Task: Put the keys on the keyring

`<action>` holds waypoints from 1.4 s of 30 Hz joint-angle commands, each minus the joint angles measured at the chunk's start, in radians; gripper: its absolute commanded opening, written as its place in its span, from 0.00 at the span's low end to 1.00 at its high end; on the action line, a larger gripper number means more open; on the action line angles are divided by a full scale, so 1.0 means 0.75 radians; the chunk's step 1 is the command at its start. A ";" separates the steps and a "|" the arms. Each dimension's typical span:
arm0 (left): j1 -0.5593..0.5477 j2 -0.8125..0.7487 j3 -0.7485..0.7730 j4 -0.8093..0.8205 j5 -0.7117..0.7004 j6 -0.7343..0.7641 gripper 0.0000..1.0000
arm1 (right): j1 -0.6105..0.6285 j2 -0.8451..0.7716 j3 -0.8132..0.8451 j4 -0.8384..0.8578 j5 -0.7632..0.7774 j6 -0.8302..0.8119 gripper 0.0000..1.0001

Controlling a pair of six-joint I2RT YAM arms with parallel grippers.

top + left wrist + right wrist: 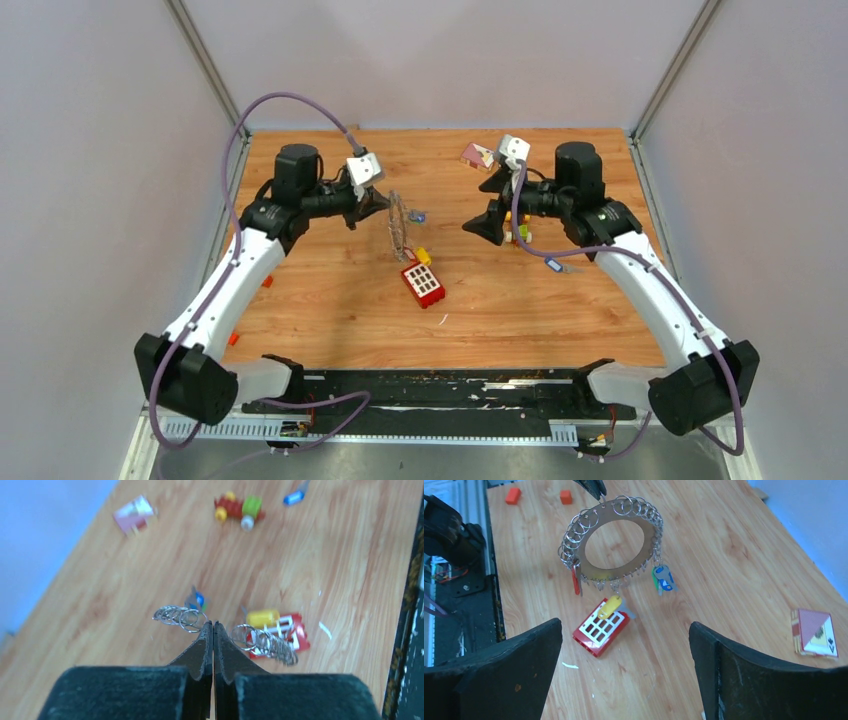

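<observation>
Keyring (pixel 615 573), flat grey disc rimmed with wire loops; plastic-tagged keys (pixel 665 580) dangle.

Light orange-brown wooden table (pixel 734 550) with wavy darker grain. A dull grey keyring (pixel 619 574), edged with shiny silver wire loops, carries keys (pixel 666 580) tagged red, yellow, green and blue. A red brick (pixel 600 628) shows a white grid pattern. Two small orange-red blocks (pixel 514 495). A toy (pixel 239 509) in red, yellow and green. White-and-black arms (pixel 235 280) with purple cables (pixel 290 98).
</observation>
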 commanded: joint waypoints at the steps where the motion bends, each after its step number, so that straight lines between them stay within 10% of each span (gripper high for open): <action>1: -0.023 -0.120 -0.045 0.569 0.273 -0.347 0.00 | 0.041 0.068 0.152 0.024 -0.143 0.051 0.95; 20: -0.362 0.020 -0.186 0.995 0.331 -0.776 0.00 | 0.101 -0.005 0.034 0.017 -0.307 -0.086 0.59; 42: -0.388 0.022 -0.363 1.281 0.277 -0.917 0.00 | 0.103 -0.061 -0.109 0.073 -0.279 -0.120 0.45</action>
